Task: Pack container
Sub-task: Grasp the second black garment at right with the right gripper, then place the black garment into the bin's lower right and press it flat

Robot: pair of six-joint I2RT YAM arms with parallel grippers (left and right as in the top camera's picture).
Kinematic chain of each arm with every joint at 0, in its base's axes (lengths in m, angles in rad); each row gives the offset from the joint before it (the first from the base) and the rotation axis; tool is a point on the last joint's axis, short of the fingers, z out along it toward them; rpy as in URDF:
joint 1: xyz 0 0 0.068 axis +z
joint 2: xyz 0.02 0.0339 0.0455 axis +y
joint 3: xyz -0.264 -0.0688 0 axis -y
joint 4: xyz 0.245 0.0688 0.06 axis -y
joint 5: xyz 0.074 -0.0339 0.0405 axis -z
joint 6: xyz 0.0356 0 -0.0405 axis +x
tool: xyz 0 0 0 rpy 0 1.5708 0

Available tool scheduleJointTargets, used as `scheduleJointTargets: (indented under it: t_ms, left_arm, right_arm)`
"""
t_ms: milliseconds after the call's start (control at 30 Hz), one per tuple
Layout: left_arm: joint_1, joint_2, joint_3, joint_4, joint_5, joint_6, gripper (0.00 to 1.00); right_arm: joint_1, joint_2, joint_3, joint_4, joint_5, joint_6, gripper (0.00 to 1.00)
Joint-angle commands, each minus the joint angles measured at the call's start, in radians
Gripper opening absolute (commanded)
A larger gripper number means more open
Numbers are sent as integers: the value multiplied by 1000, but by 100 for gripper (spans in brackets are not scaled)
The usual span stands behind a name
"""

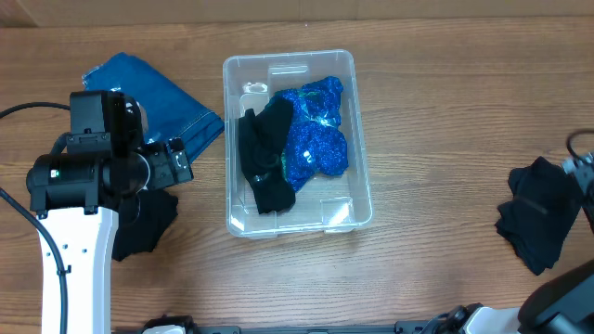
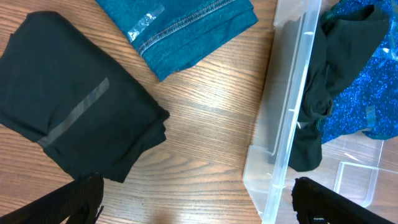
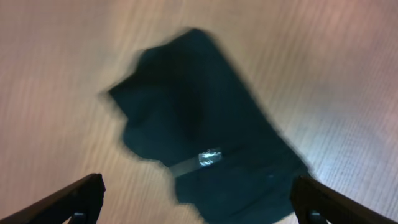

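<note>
We see container [image 1: 364,176] w/ black cloth [image 1: 264,153] + blue sparkly cloth [image 1: 320,134] inside, left claw [image 2: 198,194] apart over tabletop [image 2: 205,124], right claw [image 3: 198,190] apart above blurry black garment [image 3: 199,118]

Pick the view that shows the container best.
Overhead. It shows the whole container, every rim edge, with the black cloth and blue sparkly cloth inside. Left wrist catches only one long wall and a corner, plus part of the contents. Right wrist shows none of it, just a blurred dark cloth.
</note>
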Motion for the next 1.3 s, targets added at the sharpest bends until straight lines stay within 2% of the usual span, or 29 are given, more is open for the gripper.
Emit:
scheduleJointTargets:
  t_ms: [0,200,333,467,533,567,600,667,700,733,800,833,1000,1167,1233,1267]
  left_arm:
    - [-8,1,23,2,-7,23,100]
    - [-8,1,23,0,-6,23,100]
    - [-8,1,23,-3,-3,23,100]
    - [-8,1,23,-9,-3,23,100]
    - [-8,1,23,-11,-4,22,100]
    - [-8,1,23,-11,-3,22,100]
    - [-8,1,23,-11,-3,22,100]
    - [-8,1,23,-11,-3,22,100]
    - [-8,1,23,-11,-3,22,100]
    - [-8,1,23,-11,-3,22,100]
    - [-8,1,23,-11,-3,22,100]
    - [-8,1,23,-11,-3,23,100]
    - [-8,1,23,-11,-4,23,100]
    - [-8,1,23,-13,-4,22,100]
    - [-8,1,23,-13,-4,22,100]
    - [-8,1,23,-12,-4,22,100]
  right_arm:
    - [-118,-3,-154,126,-20,-20,100]
    - [-214,0,-386,404,-245,-183,100]
    - [-214,58,-440,476,-333,-258,100]
    - [-214,181,-439,500,-501,-321,100]
    - [-214,200,-439,527,-626,-369,88]
    - [-211,200,-437,544,-696,-370,73]
    - [-211,199,-436,551,-732,-372,68]
    - [-211,200,-436,555,-787,-391,50]
    - [-212,199,-436,555,-800,-391,33]
    - [-211,199,-436,557,-812,-390,20]
    - [-211,199,-434,568,-877,-390,12]
    - [-211,199,-426,568,-908,-386,4]
    - [-153,147,-306,497,-1106,-351,4]
    - [85,-38,-97,349,-1084,-350,4]
    - [268,-170,-4,312,-1061,-349,4]
    - [311,-199,7,309,-1049,-349,4]
